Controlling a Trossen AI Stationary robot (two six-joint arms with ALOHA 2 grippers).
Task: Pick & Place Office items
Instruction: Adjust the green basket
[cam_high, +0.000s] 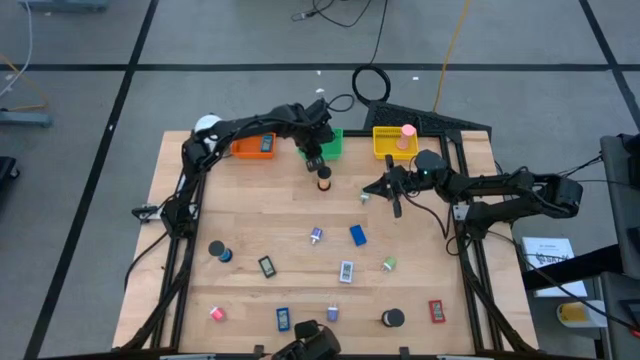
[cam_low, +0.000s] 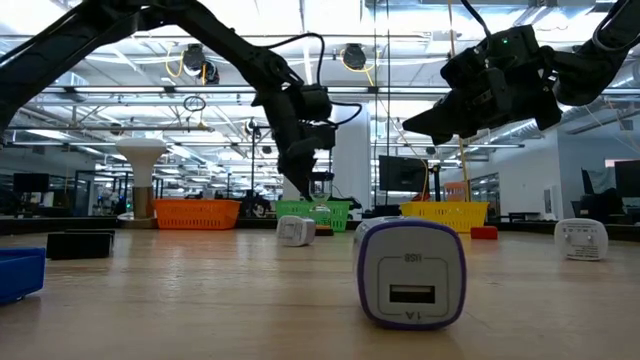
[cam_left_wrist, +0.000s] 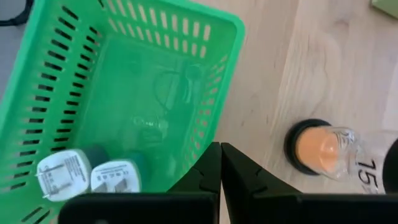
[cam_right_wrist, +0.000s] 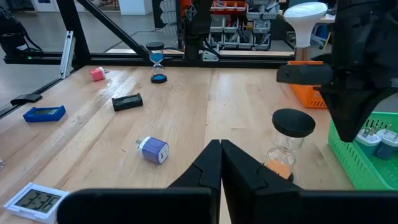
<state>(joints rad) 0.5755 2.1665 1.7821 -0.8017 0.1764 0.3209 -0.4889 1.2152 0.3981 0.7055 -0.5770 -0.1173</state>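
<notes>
Three baskets line the table's far edge: orange basket (cam_high: 252, 146) at 11 o'clock, green basket (cam_high: 330, 143) at 12, yellow basket (cam_high: 394, 141) at 1. The orange one holds a blue flat piece (cam_high: 266, 144). The green one holds two white-faced chargers (cam_left_wrist: 93, 176) lying side by side at one end, the rest bare mesh. In the yellow one a pink roll (cam_high: 408, 131) stands at the rim; anything else inside is hard to make out from above.

Left gripper (cam_high: 314, 160) hangs at the green basket's near edge, fingers pressed together, pinching nothing. Just beside it at its 6 o'clock stands an hourglass with orange sand (cam_high: 324, 180), black caps, upright on the wood.

Right gripper (cam_high: 396, 203) sits at 2 o'clock of the table centre, fingers pressed together and empty, well above a small white charger.

Loose items scattered over the near half: purple-and-white charger (cam_high: 316, 236) near centre, blue block (cam_high: 358, 235) beside it, small white clock (cam_high: 346, 271), green bit (cam_high: 389, 264), black flat piece (cam_high: 266, 266), second hourglass (cam_high: 217, 251) at 8 o'clock, pink piece (cam_high: 216, 314) at 7, blue clock (cam_high: 283, 319), black roll (cam_high: 392, 318) and red flat piece (cam_high: 436, 312) at 5.

White lamp (cam_high: 207, 127) at the far left corner, partly hidden by the left arm. Low view: the near charger blocks much of the table
</notes>
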